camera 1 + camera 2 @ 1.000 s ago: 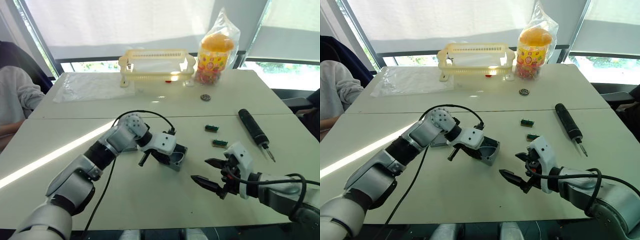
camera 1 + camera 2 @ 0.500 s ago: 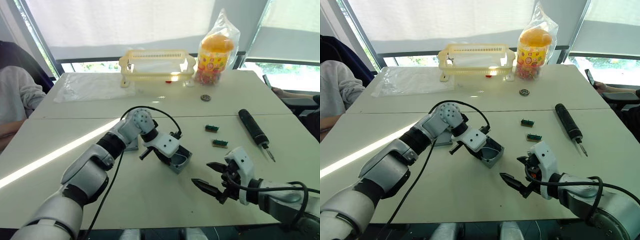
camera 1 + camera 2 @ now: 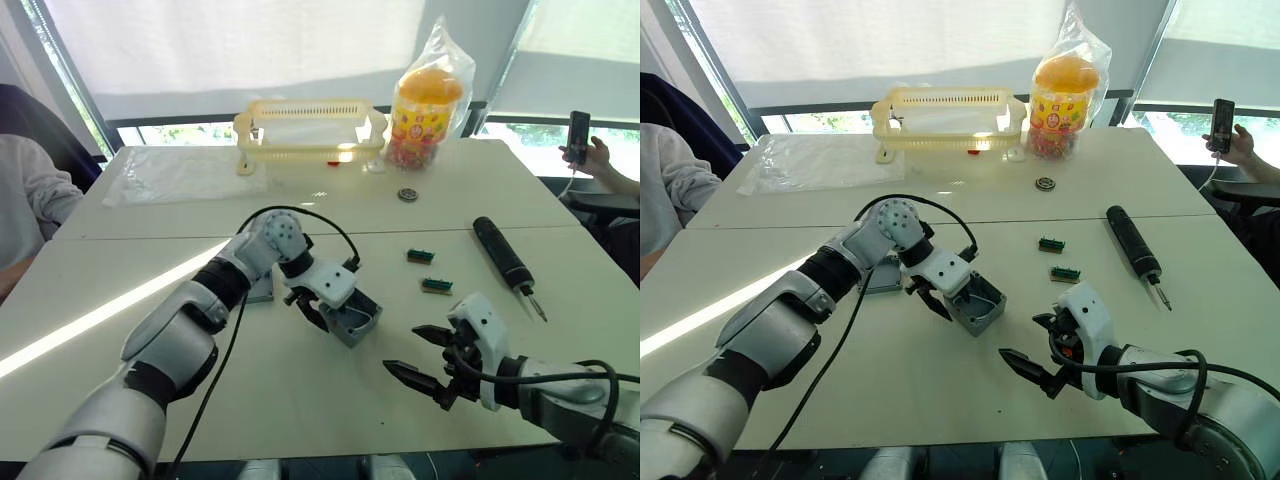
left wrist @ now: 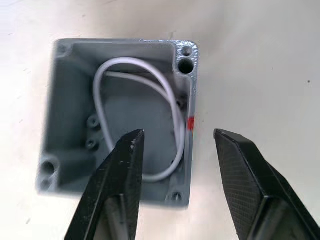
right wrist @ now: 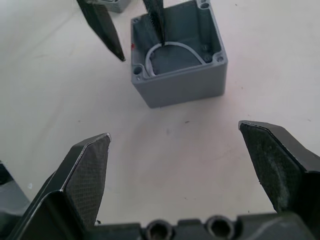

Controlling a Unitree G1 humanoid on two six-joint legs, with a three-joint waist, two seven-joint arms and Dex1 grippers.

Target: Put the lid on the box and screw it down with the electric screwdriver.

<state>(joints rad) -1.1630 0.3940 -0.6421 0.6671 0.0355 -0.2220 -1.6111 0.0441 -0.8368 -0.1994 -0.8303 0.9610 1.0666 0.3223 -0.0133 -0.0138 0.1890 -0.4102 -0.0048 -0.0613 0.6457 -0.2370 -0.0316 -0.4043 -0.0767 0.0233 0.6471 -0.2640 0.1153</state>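
The grey box (image 4: 75, 100) stands open-topped on the white table (image 3: 300, 400), with a white wire (image 4: 100, 90) looped inside. My left gripper (image 4: 177, 135) is open right above it. One finger (image 4: 125, 165) is over the inside and the other finger (image 4: 240, 170) is outside the wall with the red part (image 4: 190, 122). The lid (image 3: 262, 290) lies flat behind my left wrist, partly hidden. The electric screwdriver (image 3: 505, 258) lies on the table's right side. My right gripper (image 3: 403, 349) is open and empty, a little to the right of the box (image 5: 177, 55) and nearer the table's front.
Two small green parts (image 3: 422, 256) (image 3: 437, 285) lie between box and screwdriver. At the back stand a yellow basket (image 3: 310, 128), a bagged candy jar (image 3: 428, 100), a clear plastic bag (image 3: 180, 170) and a small round part (image 3: 406, 194). A person (image 3: 25, 200) sits left; a hand with a phone (image 3: 585, 150) shows far right.
My left gripper has turned over the box, and its fingers now point down across one wall. My right gripper barely moved. A hand with a phone came into view at the right.
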